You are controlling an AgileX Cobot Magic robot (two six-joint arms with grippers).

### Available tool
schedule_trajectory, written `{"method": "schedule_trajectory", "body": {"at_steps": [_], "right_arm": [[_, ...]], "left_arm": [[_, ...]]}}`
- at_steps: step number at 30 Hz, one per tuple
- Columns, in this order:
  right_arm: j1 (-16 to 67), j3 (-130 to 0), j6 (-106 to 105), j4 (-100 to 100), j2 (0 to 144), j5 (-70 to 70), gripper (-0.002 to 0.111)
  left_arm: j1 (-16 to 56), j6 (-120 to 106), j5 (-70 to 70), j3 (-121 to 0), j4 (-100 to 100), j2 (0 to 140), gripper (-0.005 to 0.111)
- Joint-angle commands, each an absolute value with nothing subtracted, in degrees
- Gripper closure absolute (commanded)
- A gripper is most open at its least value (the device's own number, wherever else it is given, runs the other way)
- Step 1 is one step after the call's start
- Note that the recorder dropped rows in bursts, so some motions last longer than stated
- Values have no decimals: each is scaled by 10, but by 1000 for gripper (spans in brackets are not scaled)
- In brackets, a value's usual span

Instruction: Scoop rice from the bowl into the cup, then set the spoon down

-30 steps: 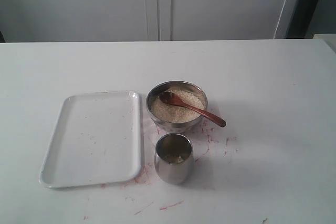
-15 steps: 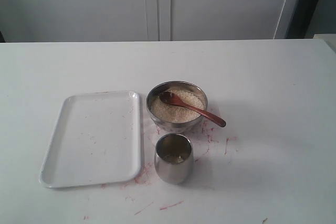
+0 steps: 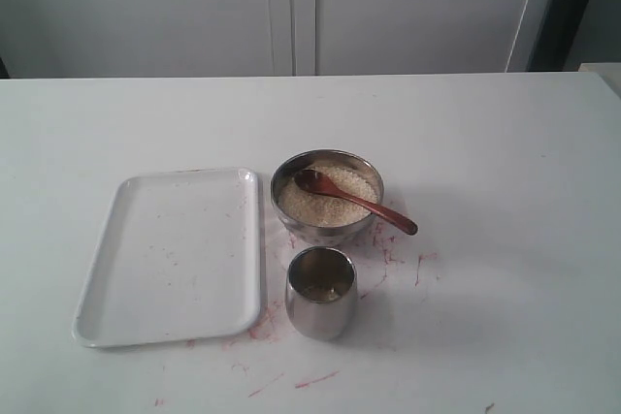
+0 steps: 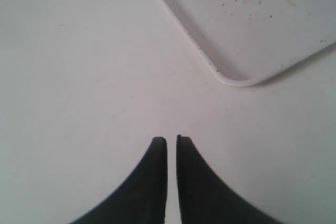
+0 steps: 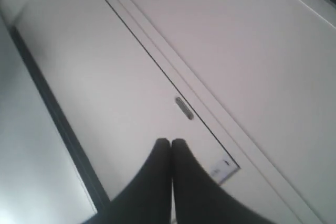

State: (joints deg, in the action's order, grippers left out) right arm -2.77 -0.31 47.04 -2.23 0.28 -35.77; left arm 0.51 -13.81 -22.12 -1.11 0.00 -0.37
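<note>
Bowl (image 3: 325,232) of rice (image 3: 325,199) is set mid-table, tray (image 3: 175,254) just left, cup (image 3: 321,293) just in front; bare table (image 3: 505,239) is seen rightward. Spoon (image 3: 354,200) head is laid in rice, handle over right rim. Left gripper (image 4: 171,140) is almost closed, right gripper (image 5: 170,141) fully closed; nothing is gripped.

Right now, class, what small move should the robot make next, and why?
Probably bring the right gripper down toward the spoon handle, opening on the way: its jaws are shut and it faces a cabinet, not the table, while the handle juts over the bowl rim on that side.
</note>
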Motion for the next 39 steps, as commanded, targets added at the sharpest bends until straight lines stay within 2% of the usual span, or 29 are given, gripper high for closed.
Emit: {"method": "schedule_trajectory", "body": {"at_steps": [1,5,12,16,24,27,33,39], "right_arm": [[-18,0,473,-24,0,-474,108],[-18,-1,481,-24,0,-528,108],[-18,-80,498,-24,0,-506,108],[-18,-152,481,-27,0,-422,108],[-18,-324,304,-27,0,-194,108],[-17,-379,241,-27,0,-149,108],[22,-480,196,-27,43,-72,108],[65,-592,127,-28,125,72,108]], "left_arm": [[7,-135,-245,-6,0,0,92],[7,-135,-245,-6,0,0,92],[7,-135,-245,-6,0,0,92],[7,-135,-245,-6,0,0,92],[7,-135,-245,-6,0,0,92],[7,-135,-245,-6,0,0,92],[7,-135,-245,-6,0,0,92],[7,-135,-245,-6,0,0,92]]}}
